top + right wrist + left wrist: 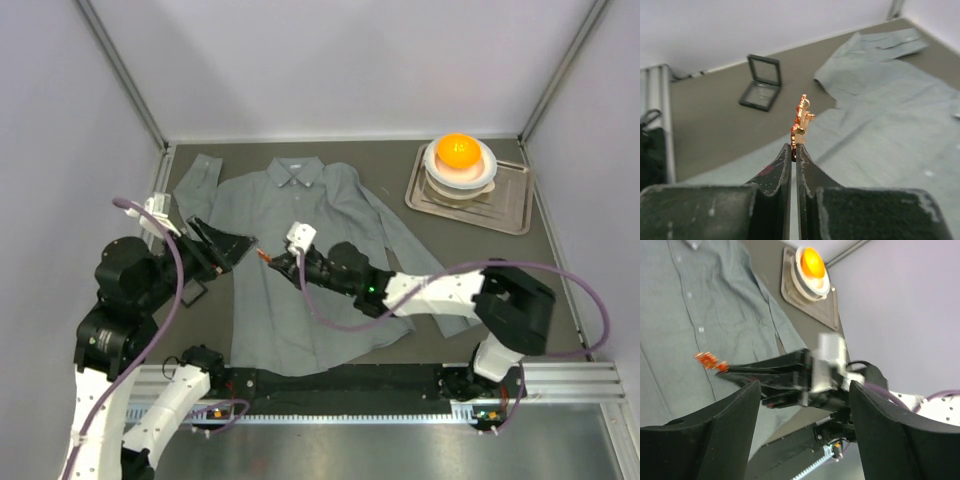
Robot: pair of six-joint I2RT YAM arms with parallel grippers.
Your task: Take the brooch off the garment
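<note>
Two fingers of the right gripper (794, 150) are pinched shut on the lower tip of the brooch (801, 120), holding it well above the grey shirt (900, 125). The left gripper (222, 248) is spread wide and empty nearby. Beyond lies an open black case (762, 85). Risk: the hold is thin, so a jolt could twist the brooch loose and drop it into the cloth.

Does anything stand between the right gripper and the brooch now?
Nothing visible does. The right gripper is shut on the brooch, which sticks out from its fingertips over the shirt. The open left gripper hangs beside it, without touching it.
</note>
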